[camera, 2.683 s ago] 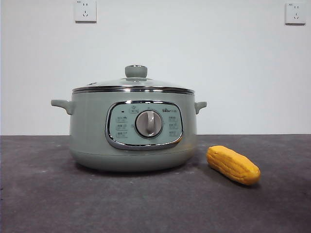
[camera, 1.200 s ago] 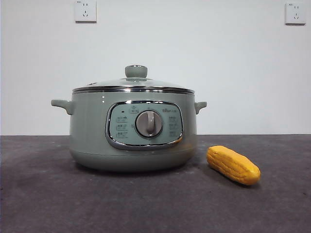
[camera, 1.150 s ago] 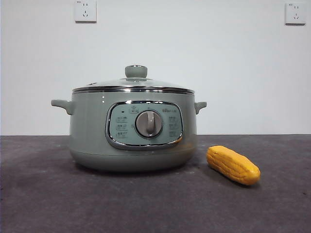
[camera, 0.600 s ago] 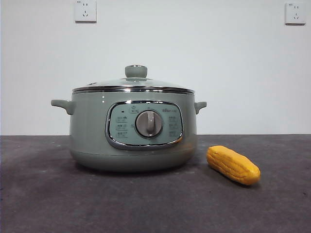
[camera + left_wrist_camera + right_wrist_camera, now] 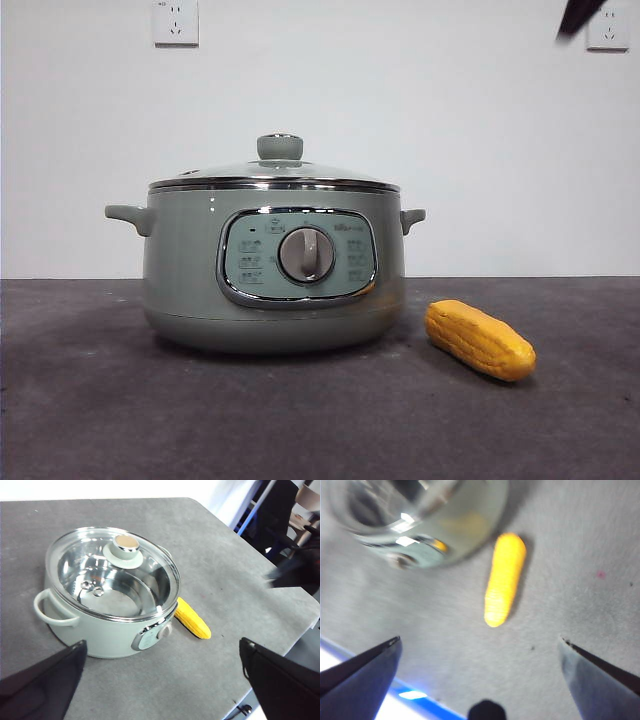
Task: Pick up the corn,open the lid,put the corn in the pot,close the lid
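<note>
Newly entered above, the right gripper hangs wide open and empty over the corn; the left gripper is likewise spread, holding nothing.

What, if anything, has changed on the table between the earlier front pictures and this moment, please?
A dark arm tip has come into the front view at the top right corner; the right wrist view shows the right gripper open above the corn. The corn, the pot and the lid on it have not moved.
</note>
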Controlling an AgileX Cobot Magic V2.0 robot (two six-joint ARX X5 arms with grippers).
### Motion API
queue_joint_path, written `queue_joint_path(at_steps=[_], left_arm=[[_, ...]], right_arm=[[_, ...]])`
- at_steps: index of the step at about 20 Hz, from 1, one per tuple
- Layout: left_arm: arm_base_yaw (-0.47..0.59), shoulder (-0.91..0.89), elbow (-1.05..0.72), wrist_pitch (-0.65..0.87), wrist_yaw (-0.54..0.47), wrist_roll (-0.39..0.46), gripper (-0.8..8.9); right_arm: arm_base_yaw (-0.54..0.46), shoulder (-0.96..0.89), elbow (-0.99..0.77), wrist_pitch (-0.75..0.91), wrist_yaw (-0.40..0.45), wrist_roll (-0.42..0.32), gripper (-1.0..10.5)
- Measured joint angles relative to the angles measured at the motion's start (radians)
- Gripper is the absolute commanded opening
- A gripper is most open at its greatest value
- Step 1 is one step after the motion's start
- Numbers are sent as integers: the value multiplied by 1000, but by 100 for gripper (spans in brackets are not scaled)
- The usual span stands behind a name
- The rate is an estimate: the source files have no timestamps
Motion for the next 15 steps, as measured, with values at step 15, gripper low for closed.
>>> queue_joint_path(at_steps=[15], left_arm=[[-8, 46, 0, 0, 0, 0, 570]], right_arm=[[246, 518, 0, 315, 278, 97, 522]])
